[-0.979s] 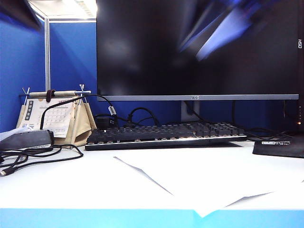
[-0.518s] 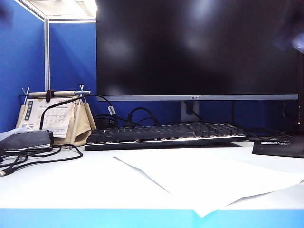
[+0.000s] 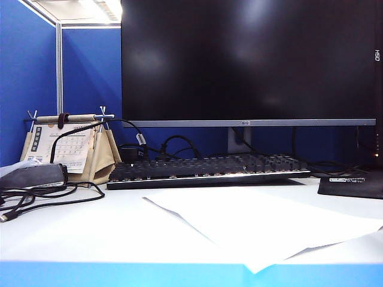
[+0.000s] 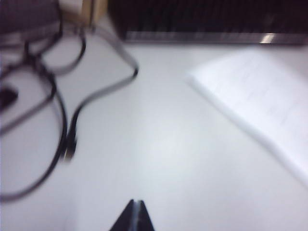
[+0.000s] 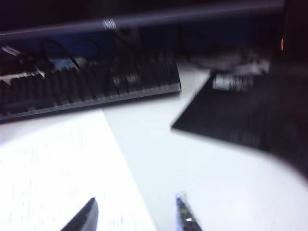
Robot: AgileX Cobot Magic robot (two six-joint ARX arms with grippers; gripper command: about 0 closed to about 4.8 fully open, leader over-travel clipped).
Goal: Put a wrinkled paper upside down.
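Both grippers are hanging above the desk. Left gripper (image 4: 134, 216) is showing me its fingertips pressed together, holding nothing, over bare white table (image 3: 90, 233) between the black cables (image 4: 57, 110) and the wrinkled paper (image 3: 263, 224). Right gripper (image 5: 137, 214) is standing parted and empty, straddling the paper's side edge. I am seeing the paper lying flat before the keyboard (image 3: 206, 170), one corner overhanging the table's front edge.
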